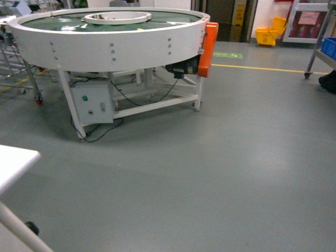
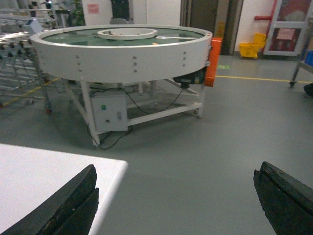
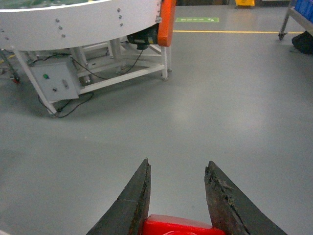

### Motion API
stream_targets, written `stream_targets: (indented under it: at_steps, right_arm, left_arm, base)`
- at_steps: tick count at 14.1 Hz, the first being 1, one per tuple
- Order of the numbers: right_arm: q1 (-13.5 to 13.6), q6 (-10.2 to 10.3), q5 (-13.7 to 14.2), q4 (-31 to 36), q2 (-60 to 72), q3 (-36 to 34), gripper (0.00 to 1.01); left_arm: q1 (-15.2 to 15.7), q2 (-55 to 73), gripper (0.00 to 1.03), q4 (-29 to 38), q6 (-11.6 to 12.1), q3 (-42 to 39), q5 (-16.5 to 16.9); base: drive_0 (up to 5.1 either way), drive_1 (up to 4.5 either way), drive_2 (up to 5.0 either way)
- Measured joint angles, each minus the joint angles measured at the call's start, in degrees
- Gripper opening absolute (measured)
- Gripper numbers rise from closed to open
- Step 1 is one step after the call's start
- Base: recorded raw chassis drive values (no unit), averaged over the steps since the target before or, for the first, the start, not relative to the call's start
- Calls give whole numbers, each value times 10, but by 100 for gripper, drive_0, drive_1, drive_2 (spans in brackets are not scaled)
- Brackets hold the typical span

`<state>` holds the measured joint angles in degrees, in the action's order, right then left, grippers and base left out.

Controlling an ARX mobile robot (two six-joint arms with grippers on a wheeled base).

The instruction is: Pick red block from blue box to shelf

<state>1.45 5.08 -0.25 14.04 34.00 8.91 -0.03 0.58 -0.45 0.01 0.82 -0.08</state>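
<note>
No writing is legible anywhere in your views; the green floor marking (image 1: 228, 54) beyond the conveyor and the red sheets on the far wall are too blurred to read. Your right gripper (image 3: 178, 198) pinches the small glossy red plastic block (image 3: 182, 226) between its dark fingertips, low in the right wrist view, above bare grey floor. Your left gripper (image 2: 178, 193) is spread wide with nothing between its black pads (image 2: 73, 198), hovering past the corner of a white table (image 2: 44, 171). Ahead stands a large round white turntable conveyor (image 1: 110, 37) with a green top, an orange guard (image 1: 210, 47) on its side and a grey control box (image 1: 92, 104) with a green button beneath it, cables trailing on the floor. At the far right you see one wheeled leg of a shiny steel shelf (image 1: 315, 50) carrying a dark blue crate (image 1: 329, 46), with a yellow mop bucket (image 1: 271, 32) behind.
</note>
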Motion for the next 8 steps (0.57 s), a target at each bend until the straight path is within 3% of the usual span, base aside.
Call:
stream_targets:
  at_steps: [2, 8]
  right_arm:
    - [0, 0, 0, 0, 0, 0, 28]
    - [0, 0, 0, -2, 0, 0, 28]
  left_arm:
    - [0, 0, 98, 3, 0, 0, 0]
    - [0, 0, 98, 2, 0, 0, 0]
  base:
    - [-159, -159, -159]
    - [86, 78, -668]
